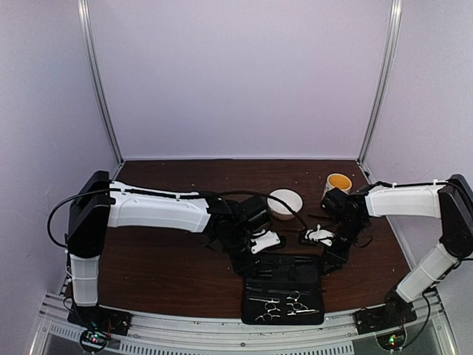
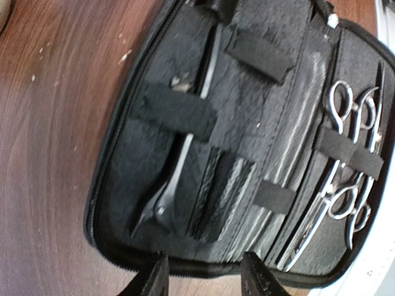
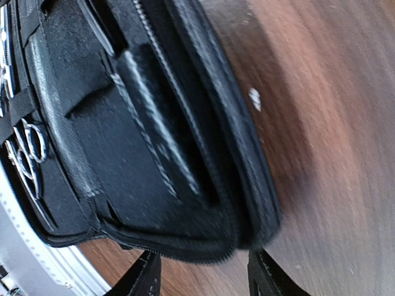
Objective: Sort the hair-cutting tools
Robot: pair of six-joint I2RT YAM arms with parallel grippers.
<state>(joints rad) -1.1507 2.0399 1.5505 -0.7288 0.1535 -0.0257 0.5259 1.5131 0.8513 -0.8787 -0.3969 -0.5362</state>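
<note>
Your left wrist view shows what the top view barely resolves: both scissors [image 2: 321, 213] strapped side by side inside the open case [image 2: 247, 123] on the desk [image 2: 49, 154]. The left pincer [image 2: 203, 271] and right pincer [image 3: 203, 271] are spread apart, gripping nothing.

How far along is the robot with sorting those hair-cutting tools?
Looks mostly done: both silver scissors sit strapped in the open black case, and a slim black clip lies under another strap. In hand: nothing; the left gripper and right gripper hover open over the case's edge. Left: I see no loose tools, so perhaps only closing the case.
</note>
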